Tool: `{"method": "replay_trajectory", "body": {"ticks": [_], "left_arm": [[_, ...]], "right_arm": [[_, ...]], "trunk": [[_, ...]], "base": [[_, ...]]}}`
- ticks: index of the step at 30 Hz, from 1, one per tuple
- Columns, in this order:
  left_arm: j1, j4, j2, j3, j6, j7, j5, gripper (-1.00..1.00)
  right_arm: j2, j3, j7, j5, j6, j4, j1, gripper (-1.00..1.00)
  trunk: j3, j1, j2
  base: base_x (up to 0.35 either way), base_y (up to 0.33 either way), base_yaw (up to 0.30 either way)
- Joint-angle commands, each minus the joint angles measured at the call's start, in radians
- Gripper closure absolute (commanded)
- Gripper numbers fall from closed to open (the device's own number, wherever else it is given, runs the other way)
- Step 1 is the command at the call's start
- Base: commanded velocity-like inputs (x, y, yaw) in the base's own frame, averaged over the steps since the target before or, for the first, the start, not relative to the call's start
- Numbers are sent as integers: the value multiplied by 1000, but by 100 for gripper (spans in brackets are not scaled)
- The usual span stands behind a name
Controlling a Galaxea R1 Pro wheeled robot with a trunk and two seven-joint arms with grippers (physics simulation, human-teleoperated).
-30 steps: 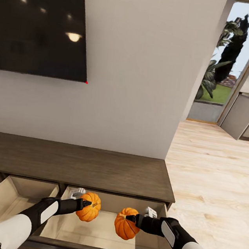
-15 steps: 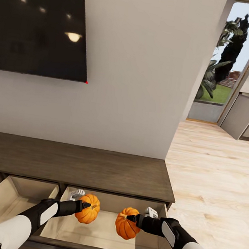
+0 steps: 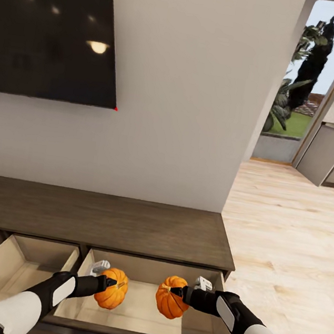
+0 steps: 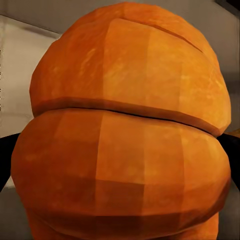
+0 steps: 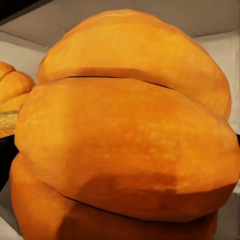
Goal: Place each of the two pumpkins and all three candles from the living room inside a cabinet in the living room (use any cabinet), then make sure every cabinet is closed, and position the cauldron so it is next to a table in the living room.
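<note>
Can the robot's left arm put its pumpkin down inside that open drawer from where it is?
Probably yes. The left gripper holds its pumpkin right over the open drawer of the cabinet, and nothing sits beneath it. The other pumpkin, in the right gripper, hangs apart from it.

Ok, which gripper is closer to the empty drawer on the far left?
Left. The left gripper holds its pumpkin just past the divider from that open drawer; the right gripper holds the other pumpkin farther along the cabinet.
</note>
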Motion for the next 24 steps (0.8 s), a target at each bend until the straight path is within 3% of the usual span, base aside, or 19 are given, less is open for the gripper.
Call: {"method": "replay_trajectory", "body": {"ticks": [1, 2, 5, 11, 24], "left_arm": [[0, -2, 1, -1, 1, 0, 0, 100], [-1, -5, 3, 0, 2, 0, 0, 100], [-1, -8, 0, 1, 4, 0, 0, 100], [-5, -64, -4, 0, 12, 2, -1, 100], [-6, -86, 6, -1, 5, -11, 1, 100]], "right_arm": [[1, -1, -24, -5, 2, 0, 0, 100], [1, -2, -81, -9, 1, -1, 0, 100], [2, -3, -129, -11, 0, -2, 0, 100], [17, -2, -138, -9, 1, -2, 0, 100], [17, -2, -137, -9, 0, -3, 0, 100]], "trunk": [[-2, 0, 0], [-3, 0, 0], [-8, 0, 0], [-18, 0, 0], [-38, 0, 0]], "base": [[0, 0, 0], [0, 0, 0], [0, 0, 0], [0, 0, 0], [0, 0, 0]]}}
